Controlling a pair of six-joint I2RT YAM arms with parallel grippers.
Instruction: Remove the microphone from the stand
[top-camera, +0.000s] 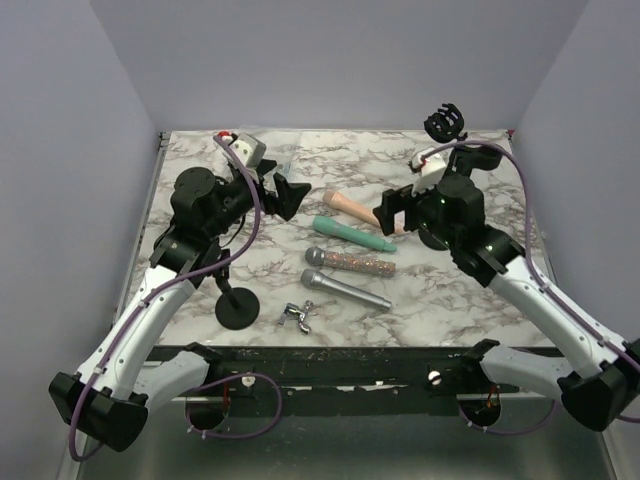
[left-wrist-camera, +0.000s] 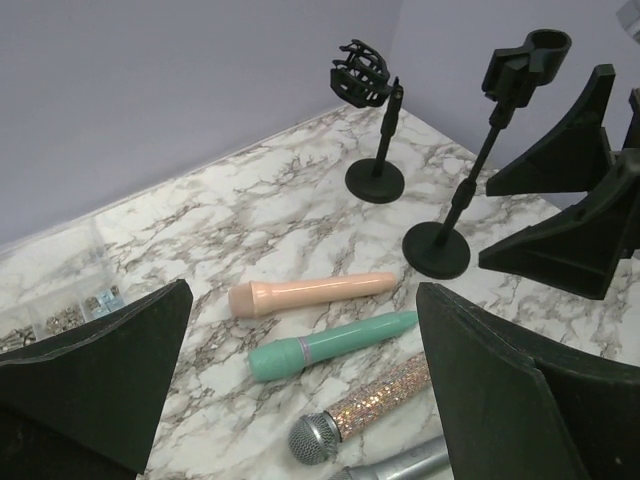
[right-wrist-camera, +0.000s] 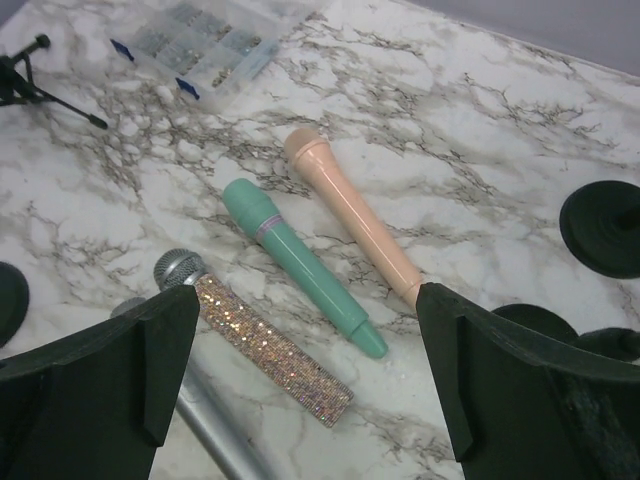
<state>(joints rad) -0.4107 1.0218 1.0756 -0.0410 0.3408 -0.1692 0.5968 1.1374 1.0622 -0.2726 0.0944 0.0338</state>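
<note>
Mid-frame on the marble desk lie the peach microphone, teal microphone, glitter microphone and silver microphone; left tool and right tool gape wide, empty; shock-mount stand upper right.

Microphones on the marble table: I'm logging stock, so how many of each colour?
Smooth peach microphone: 1
Smooth teal microphone: 1
Glittery gold microphone, silver mesh head: 1
Plain silver microphone, mesh head: 1
Total: 4
</note>
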